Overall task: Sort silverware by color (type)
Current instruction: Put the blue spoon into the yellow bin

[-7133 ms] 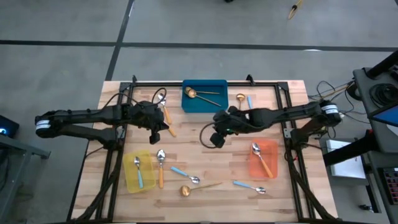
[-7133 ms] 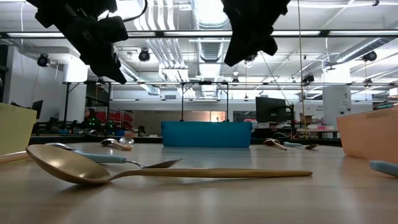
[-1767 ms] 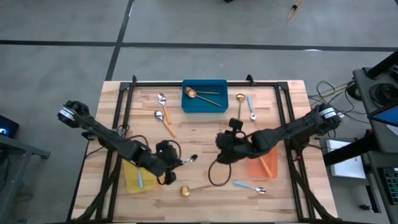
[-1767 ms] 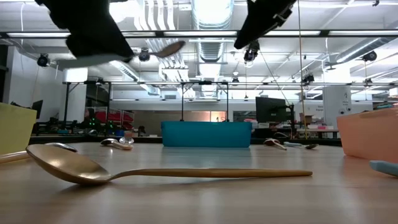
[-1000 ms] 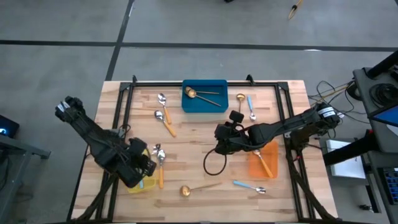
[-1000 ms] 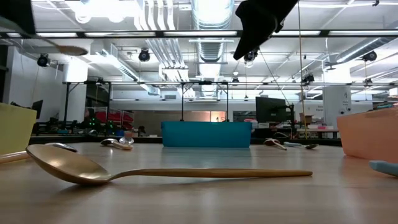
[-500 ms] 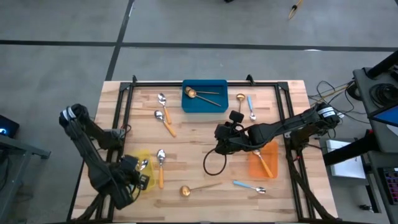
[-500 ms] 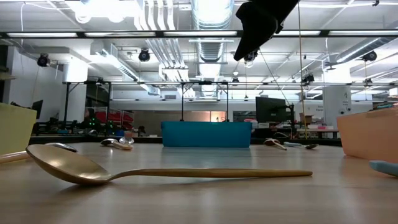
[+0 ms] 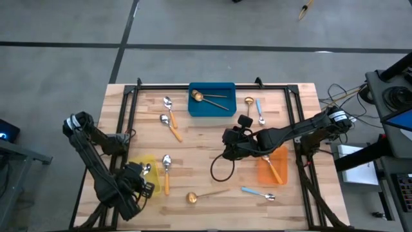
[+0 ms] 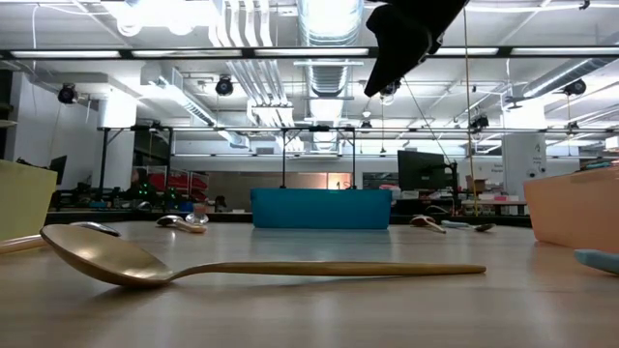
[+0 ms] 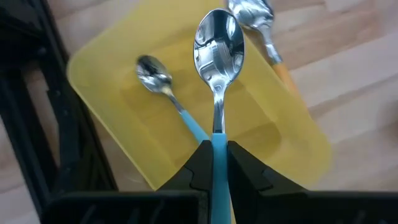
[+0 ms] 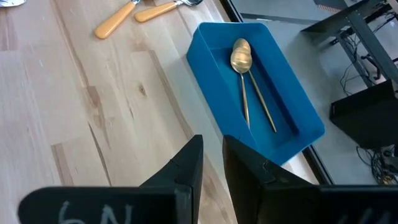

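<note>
Since half a second ago the left gripper (image 9: 143,180) is barely shifted above the yellow bin (image 9: 136,189). In the left wrist view, a blue-handled spoon (image 11: 217,74) is clamped, poised for release. The right gripper (image 12: 211,165), narrowly parted and empty, waits mid-desk.

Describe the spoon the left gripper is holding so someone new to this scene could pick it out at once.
Start at the yellow bin near the table's front left corner. The left gripper is shut on the blue-handled spoon, held in the air over that bin. A second blue-handled spoon lies flat inside the bin and an orange-handled spoon lies on the wood beside it; only this one is off the surface, pinched by its handle.
</note>
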Controlling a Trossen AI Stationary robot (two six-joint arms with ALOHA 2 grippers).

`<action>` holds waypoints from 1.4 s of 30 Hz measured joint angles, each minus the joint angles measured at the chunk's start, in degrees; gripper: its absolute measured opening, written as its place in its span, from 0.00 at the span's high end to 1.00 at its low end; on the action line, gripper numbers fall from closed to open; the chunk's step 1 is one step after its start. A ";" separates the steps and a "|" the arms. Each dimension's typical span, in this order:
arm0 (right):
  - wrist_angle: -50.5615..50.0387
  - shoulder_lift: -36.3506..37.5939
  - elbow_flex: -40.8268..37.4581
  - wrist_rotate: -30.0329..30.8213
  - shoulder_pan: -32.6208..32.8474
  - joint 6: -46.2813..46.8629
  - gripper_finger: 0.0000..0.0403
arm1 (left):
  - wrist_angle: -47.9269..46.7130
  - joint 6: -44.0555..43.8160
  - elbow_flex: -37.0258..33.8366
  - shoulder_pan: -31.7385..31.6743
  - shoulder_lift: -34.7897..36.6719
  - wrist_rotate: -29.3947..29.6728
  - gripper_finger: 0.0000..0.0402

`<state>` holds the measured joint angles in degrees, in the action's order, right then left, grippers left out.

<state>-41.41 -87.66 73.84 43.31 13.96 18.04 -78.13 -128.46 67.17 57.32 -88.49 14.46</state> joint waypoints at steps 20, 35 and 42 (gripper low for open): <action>-0.02 0.00 -0.15 0.00 0.00 -0.15 0.87 | -2.69 0.85 -1.70 -2.62 -7.93 0.00 0.97; -0.04 0.00 -0.15 0.00 0.00 -0.17 0.87 | -1.12 0.83 -1.70 -4.30 -8.20 0.10 0.97; -0.04 0.00 -0.15 0.00 0.00 -0.22 0.87 | -1.11 0.85 -1.70 -4.29 -8.92 0.11 0.92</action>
<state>-41.45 -87.66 73.69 43.31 13.96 17.82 -79.24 -127.61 65.47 53.04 -97.41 14.57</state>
